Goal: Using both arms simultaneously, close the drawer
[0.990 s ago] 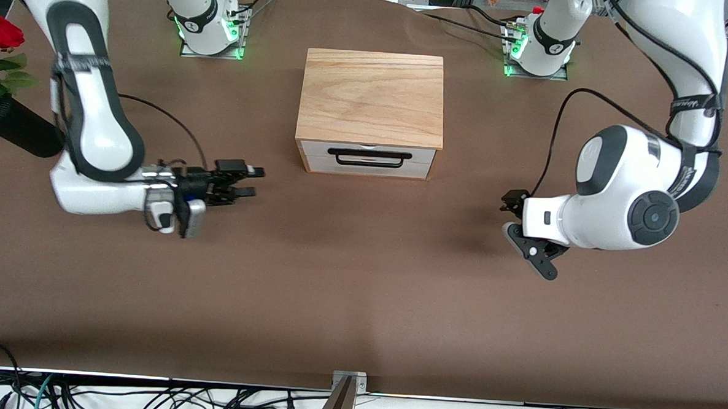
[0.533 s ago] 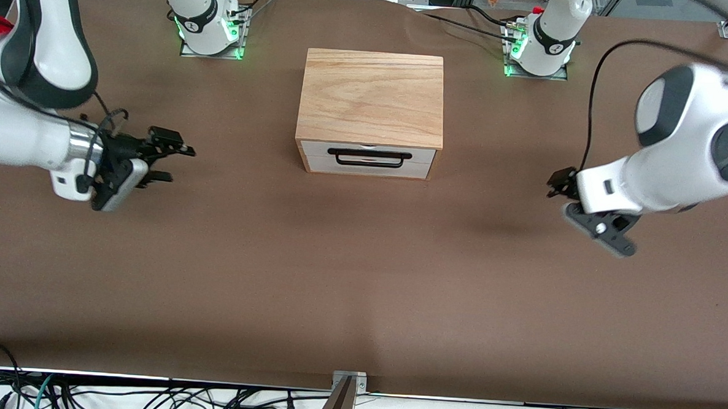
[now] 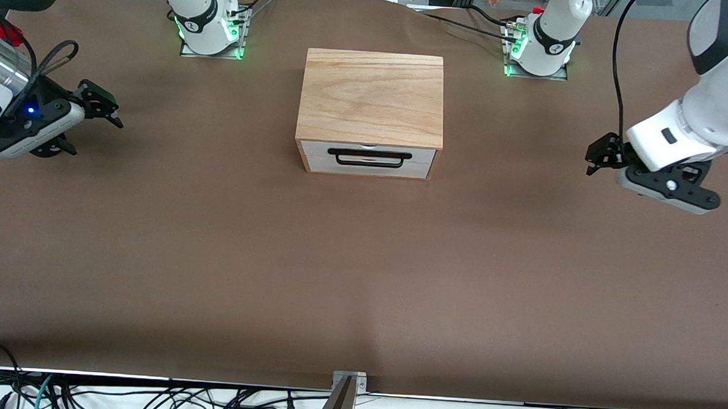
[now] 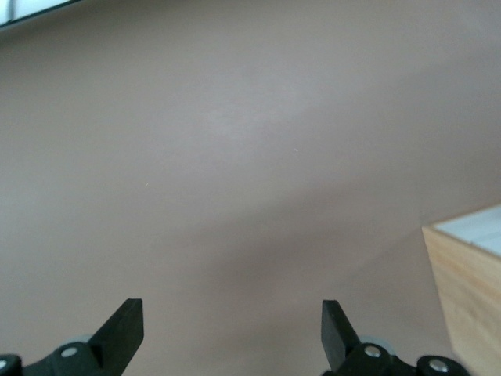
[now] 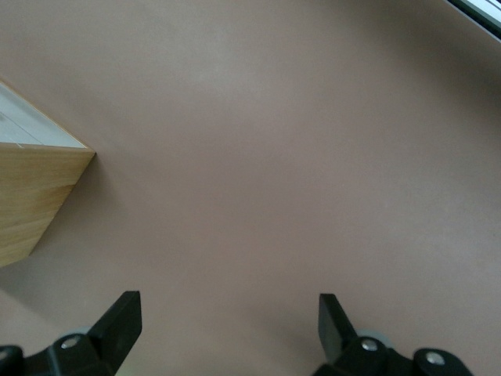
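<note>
At the middle of the brown tabletop [image 3: 361, 278] sits a small oak box [image 3: 372, 97]; its drawer [image 3: 368, 160] looks pushed fully in, white front flush. The right hand [image 3: 101, 106], fingers spread, hovers near nine o'clock; the left hand [image 3: 601, 158], also spread, near three o'clock. The closing seems done; next likely just parking both arms.

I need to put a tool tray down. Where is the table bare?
The brown table is bare from the oak-coloured box and its white-fronted drawer to the front edge. Open left gripper and open right gripper hang over the ends.
</note>
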`<control>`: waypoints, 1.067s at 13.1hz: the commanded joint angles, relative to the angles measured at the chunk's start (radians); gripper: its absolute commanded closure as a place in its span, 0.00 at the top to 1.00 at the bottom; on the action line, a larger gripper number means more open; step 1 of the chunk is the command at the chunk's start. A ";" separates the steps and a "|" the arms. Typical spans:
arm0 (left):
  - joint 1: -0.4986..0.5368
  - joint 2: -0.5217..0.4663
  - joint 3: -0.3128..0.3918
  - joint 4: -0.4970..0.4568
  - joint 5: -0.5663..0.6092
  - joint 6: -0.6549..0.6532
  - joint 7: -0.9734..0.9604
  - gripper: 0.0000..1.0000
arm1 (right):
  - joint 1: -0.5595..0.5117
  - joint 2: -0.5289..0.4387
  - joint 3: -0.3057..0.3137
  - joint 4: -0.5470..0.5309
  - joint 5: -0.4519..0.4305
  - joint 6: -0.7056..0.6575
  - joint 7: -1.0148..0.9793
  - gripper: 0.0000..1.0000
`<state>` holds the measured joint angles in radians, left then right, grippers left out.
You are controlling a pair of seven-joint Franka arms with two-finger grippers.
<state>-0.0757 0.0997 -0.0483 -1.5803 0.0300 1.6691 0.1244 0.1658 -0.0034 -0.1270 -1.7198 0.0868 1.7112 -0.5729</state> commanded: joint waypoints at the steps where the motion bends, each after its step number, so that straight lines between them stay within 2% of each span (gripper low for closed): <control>1: -0.006 -0.052 0.001 -0.050 0.016 0.011 -0.129 1.00 | 0.008 -0.027 0.006 0.017 -0.006 -0.038 0.187 1.00; 3: -0.012 -0.060 0.043 -0.050 0.011 0.011 -0.124 1.00 | 0.008 -0.050 0.004 0.017 -0.006 -0.054 0.284 1.00; 5: -0.022 -0.070 0.064 -0.052 0.007 0.008 -0.123 1.00 | 0.009 -0.055 -0.002 0.031 -0.054 -0.055 0.289 1.00; 8: -0.007 -0.069 0.067 -0.052 0.007 0.003 -0.118 1.00 | 0.008 -0.052 -0.036 0.063 -0.061 -0.077 0.315 1.00; 10: 0.004 -0.054 0.065 -0.008 0.007 -0.058 -0.111 1.00 | 0.006 -0.050 -0.039 0.068 -0.065 -0.094 0.337 1.00; 14: 0.002 -0.051 0.059 0.002 0.007 -0.063 -0.111 1.00 | 0.009 -0.047 -0.033 0.069 -0.104 -0.093 0.340 1.00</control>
<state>-0.0728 0.0564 0.0141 -1.5950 0.0299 1.6284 0.0165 0.1706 -0.0523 -0.1661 -1.6712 0.0132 1.6399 -0.2539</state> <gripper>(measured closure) 0.000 0.000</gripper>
